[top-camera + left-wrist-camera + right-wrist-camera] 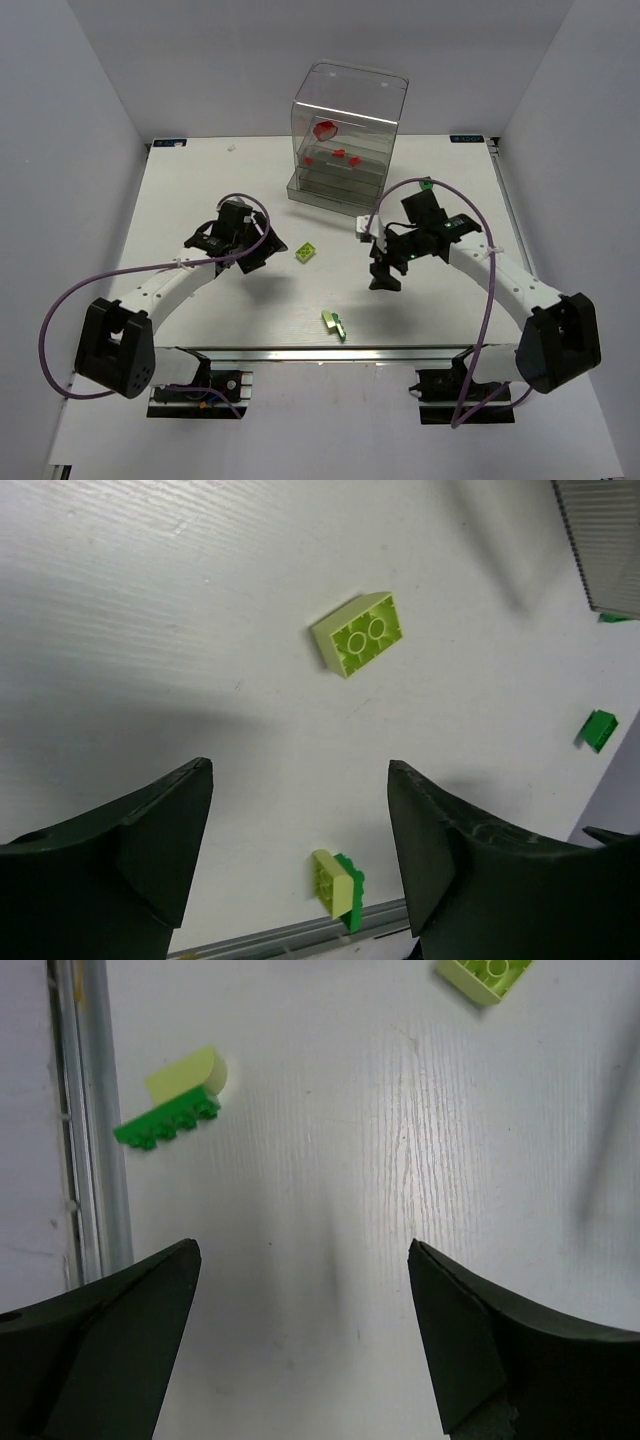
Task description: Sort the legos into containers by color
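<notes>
A yellow-green lego (306, 253) (358, 635) (483, 975) lies upside down mid-table between the two arms. Near the front edge, a yellow-green piece joined to a dark green brick (334, 324) (340, 883) (180, 1100) lies by the metal rail. Another green brick (599, 728) sits near the right arm. The clear container (345, 135) at the back holds a rounded red piece (326, 129) and small red bricks (340, 153). My left gripper (268, 246) (300, 770) hovers open just left of the lone yellow-green lego. My right gripper (383, 276) (302, 1250) is open over bare table, holding nothing.
A metal rail (95, 1120) runs along the table's front edge, close to the joined pair. The container's ribbed grey base (605, 550) shows at the top right of the left wrist view. White walls enclose the table on three sides.
</notes>
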